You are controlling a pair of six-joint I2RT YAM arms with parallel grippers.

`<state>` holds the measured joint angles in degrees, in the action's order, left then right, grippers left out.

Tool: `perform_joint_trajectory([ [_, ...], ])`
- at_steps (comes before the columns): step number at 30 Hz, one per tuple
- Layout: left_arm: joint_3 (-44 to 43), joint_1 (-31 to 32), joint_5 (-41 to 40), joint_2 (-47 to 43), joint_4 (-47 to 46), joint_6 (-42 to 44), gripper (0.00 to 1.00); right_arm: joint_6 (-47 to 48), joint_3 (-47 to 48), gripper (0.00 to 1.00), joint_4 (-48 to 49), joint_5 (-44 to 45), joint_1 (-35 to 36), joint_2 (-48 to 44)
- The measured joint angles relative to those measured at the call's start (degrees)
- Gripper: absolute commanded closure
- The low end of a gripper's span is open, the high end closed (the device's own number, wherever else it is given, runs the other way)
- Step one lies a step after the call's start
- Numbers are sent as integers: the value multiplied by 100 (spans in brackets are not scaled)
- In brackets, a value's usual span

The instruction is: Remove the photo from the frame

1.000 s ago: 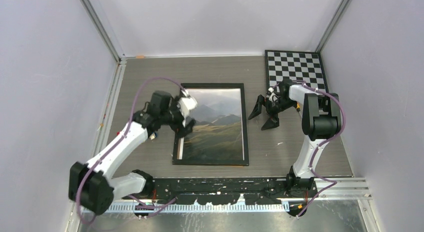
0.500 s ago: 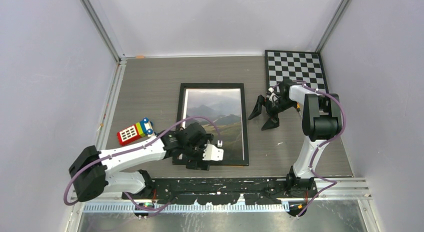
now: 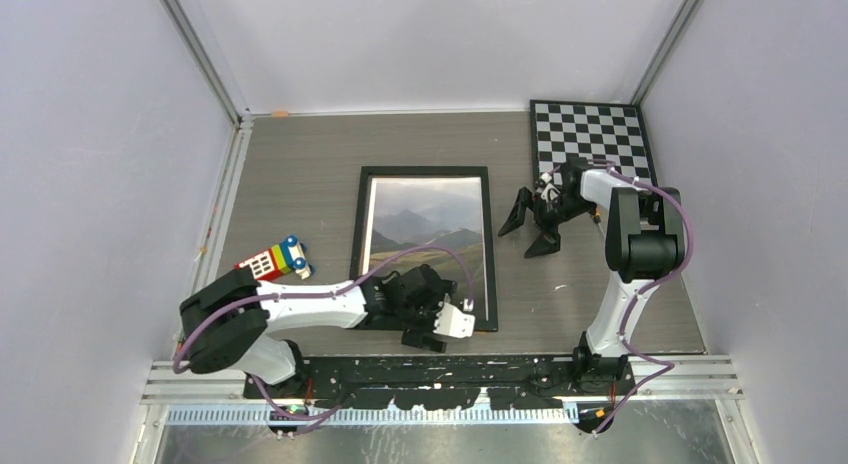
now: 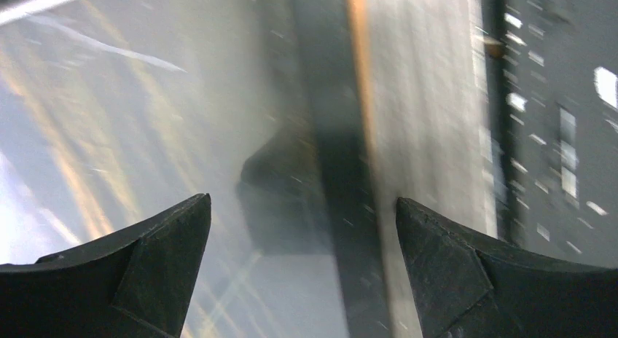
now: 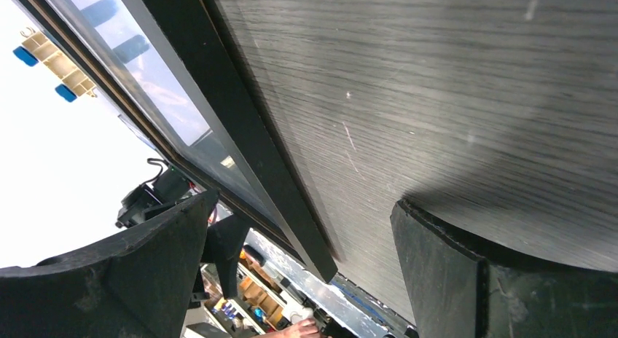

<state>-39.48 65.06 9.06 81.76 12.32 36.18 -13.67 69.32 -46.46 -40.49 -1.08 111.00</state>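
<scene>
my left gripper (image 3: 437,325) swung down to the middle of the near edge of the frame (image 3: 425,171), jaws wide, holding nothing; right gripper (image 3: 530,227) wide, empty; photo (image 3: 425,219) sat framed; removal all left

Bare surface (image 3: 300,164) lies open across the upper left and above the frame (image 3: 425,172), so its top and upper left edges can be approached without hindrance. The frame's lower left corner and bottom edge are covered by the left arm (image 3: 310,306), and the strip to the left is narrowed by a coloured toy (image 3: 272,261). On the right, the gap beside the frame is occupied by the wide-spread right fingers (image 3: 541,247), with the checkered board (image 3: 590,134) behind them.
</scene>
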Motion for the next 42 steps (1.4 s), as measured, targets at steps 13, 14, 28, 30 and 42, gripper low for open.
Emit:
perform_joint_trajectory([
  [13,-833,-101,-800,1412,-1891,101,8,2,0,1,15,-24,-358,0],
  [14,-859,-140,-754,1414,-1812,120,9,2,0,1,17,-31,-358,0],
  [28,-935,-741,260,688,485,-269,26,138,-485,18,76,-586,-328,-2],
  [30,-935,-791,251,710,627,-293,35,157,-538,19,76,-640,-315,-4],
  [42,-990,-1211,315,664,1211,-195,97,396,-981,30,68,-688,-109,-234],
])
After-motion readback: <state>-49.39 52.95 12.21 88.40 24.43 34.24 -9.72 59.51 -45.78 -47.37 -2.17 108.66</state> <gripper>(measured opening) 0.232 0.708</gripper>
